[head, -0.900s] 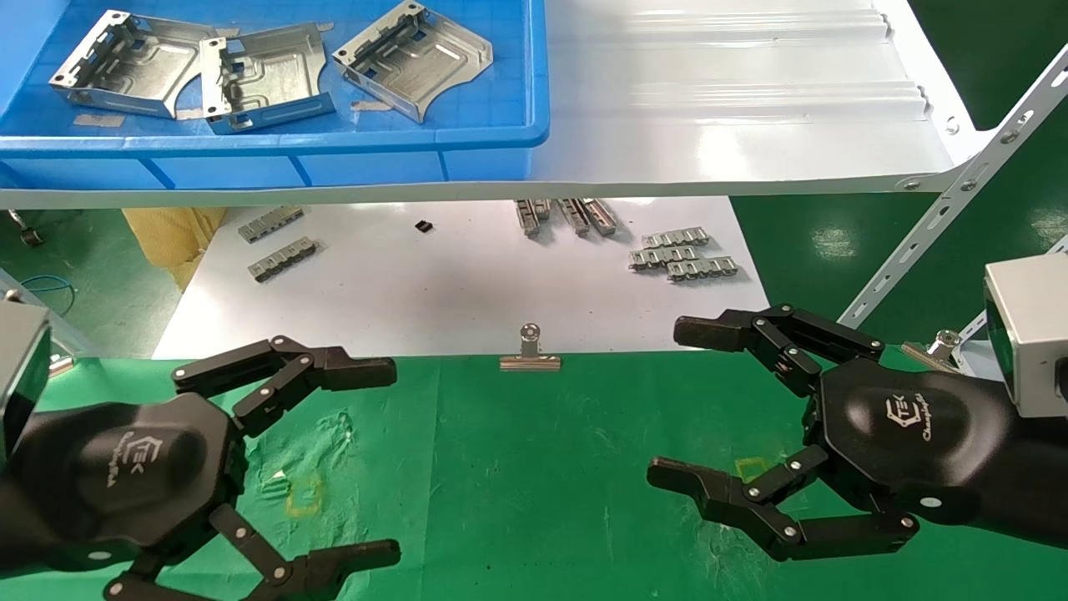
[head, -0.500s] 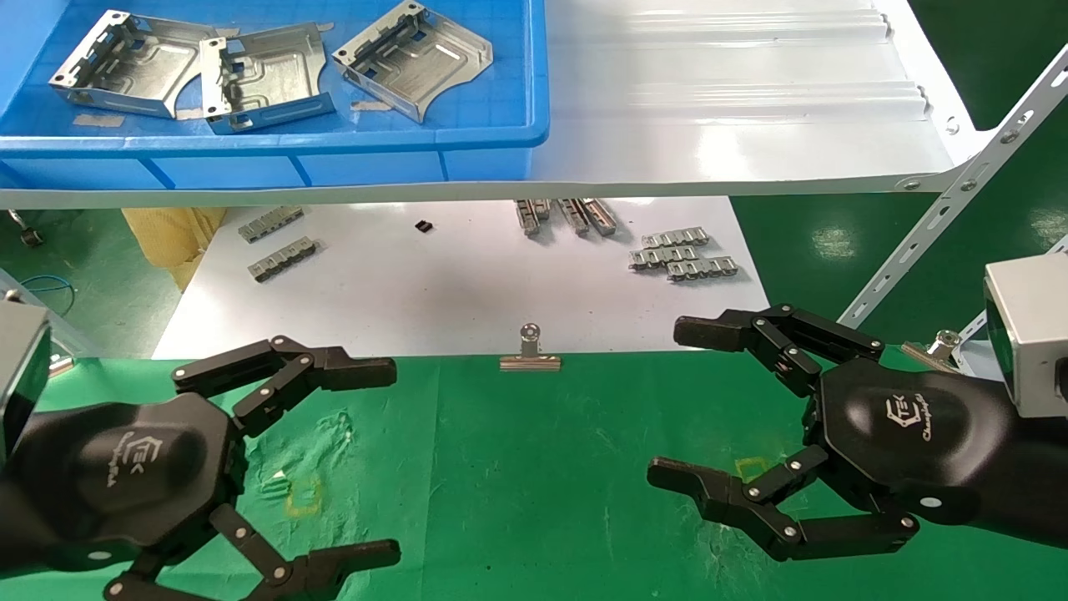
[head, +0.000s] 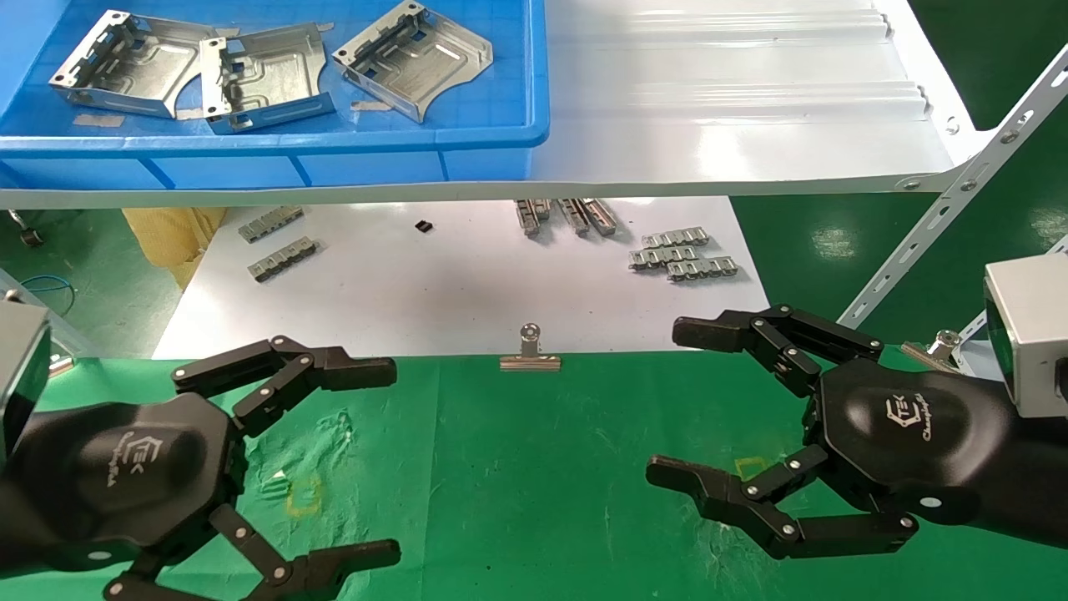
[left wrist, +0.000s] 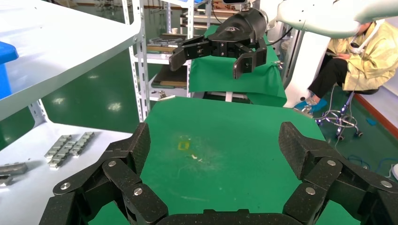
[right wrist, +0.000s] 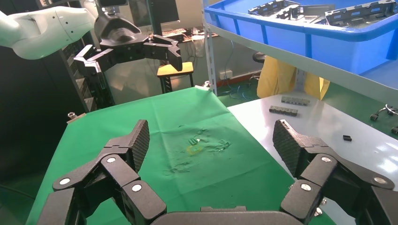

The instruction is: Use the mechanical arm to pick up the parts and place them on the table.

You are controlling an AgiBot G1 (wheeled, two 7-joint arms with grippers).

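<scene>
Silver parts (head: 267, 79), three, lie in blue bin (head: 501, 133) on shelf, up and forward of both hands. Left hand (head: 380, 455), fingers spread, empty, sits nearer; right hand (head: 680, 405) likewise spread over green table (head: 534, 467).

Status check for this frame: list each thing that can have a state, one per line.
Left gripper: open, empty, over the table.
Right gripper: open, empty, over the table.
Parts: three, lying in the blue bin, none picked up.
Table: no part on it.
Binder clip: clamped on the cloth's far edge.
</scene>
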